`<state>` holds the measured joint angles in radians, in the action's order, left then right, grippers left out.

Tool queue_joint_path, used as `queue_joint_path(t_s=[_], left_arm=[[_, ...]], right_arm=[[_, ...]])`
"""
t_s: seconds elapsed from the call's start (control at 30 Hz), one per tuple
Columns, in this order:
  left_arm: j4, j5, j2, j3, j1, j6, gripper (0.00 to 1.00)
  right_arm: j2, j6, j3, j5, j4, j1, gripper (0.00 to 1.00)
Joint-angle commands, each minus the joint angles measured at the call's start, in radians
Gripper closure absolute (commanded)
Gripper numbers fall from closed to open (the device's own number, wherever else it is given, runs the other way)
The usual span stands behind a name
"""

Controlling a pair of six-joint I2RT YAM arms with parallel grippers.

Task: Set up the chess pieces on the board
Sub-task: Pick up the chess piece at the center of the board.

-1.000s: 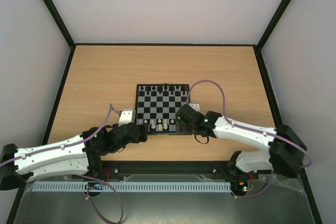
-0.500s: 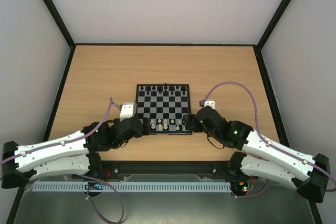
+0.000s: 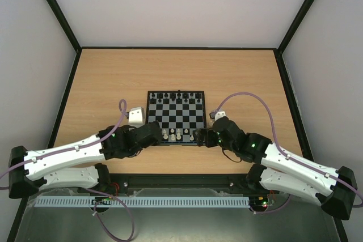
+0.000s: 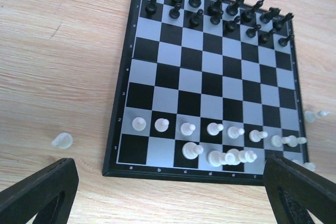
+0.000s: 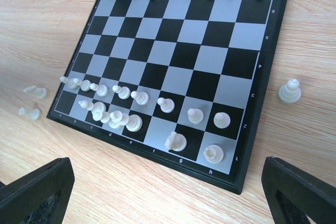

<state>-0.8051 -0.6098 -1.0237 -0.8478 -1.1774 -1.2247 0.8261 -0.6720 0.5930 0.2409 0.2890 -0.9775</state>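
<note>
The board lies mid-table. Black chess pieces fill its two far rows. White pawns line the second near row, and a few white pieces stand close together behind them. A white knight and rook stand at the near right corner. My left gripper is open just short of the board's near left edge, nothing between its fingers. My right gripper is open just short of the near right edge, also holding nothing.
Loose white pieces lie on the wood: two left of the board and one upright to the right. Black frame rails border the table.
My right gripper drew back off the board's near right corner and opened fully. My left gripper crept forward toward the near left corner, still open.
</note>
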Motion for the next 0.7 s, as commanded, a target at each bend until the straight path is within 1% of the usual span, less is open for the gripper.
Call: queue_joint_path(t_s=[0.0, 0.13, 0.23, 0.47, 0.67], left_arm=[[-0.044, -0.03, 0.003, -0.041, 0.006, -0.059, 0.01], [-0.075, -0.017, -0.034, -0.066, 0.006, -0.063, 0.01], [-0.1, -0.006, -0.062, -0.073, 0.003, -0.095, 0.01], [-0.048, 0.002, -0.069, -0.035, -0.001, -0.103, 0.01], [-0.048, 0.003, -0.118, -0.051, 0.0, -0.093, 0.0]], right_arm=[[-0.022, 0.032, -0.01, -0.044, -0.032, -0.001, 0.01], [-0.046, 0.033, -0.022, -0.067, -0.043, -0.002, 0.01], [-0.064, 0.033, -0.035, -0.086, -0.046, -0.001, 0.01], [-0.058, 0.063, -0.049, -0.124, -0.061, -0.003, 0.01], [-0.057, 0.068, -0.054, -0.125, -0.07, -0.003, 0.01]])
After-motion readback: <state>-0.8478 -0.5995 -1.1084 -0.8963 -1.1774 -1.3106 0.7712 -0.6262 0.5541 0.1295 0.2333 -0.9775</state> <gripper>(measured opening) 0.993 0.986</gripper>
